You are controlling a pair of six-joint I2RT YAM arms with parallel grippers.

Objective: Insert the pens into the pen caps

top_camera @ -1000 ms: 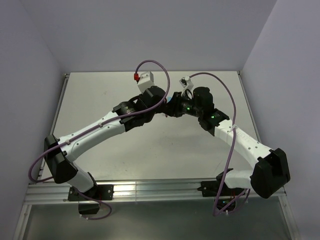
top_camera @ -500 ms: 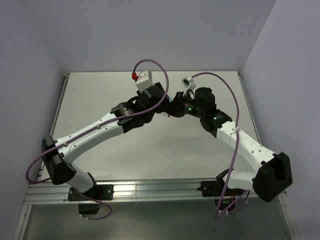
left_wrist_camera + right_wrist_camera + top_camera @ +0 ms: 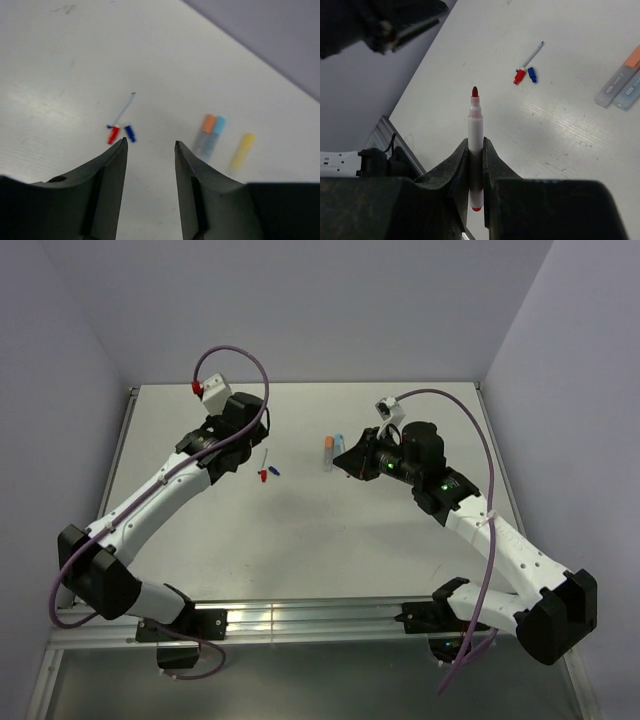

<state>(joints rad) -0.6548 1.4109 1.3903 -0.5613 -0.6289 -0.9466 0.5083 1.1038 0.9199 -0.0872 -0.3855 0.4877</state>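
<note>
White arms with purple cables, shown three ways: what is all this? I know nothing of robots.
These are two robot arms, left and right, bolted to a table, each ending in a two-fingered claw. The wide picture is taken from above and behind them; the other two come from a small camera on each wrist, looking past its own claw. The left claw is open and empty. The right claw grips a white pen with a red tip. On the table lie a thin white pen, a red cap, a dark blue cap, an orange-ended marker, a blue-ended marker and a yellow marker.
</note>
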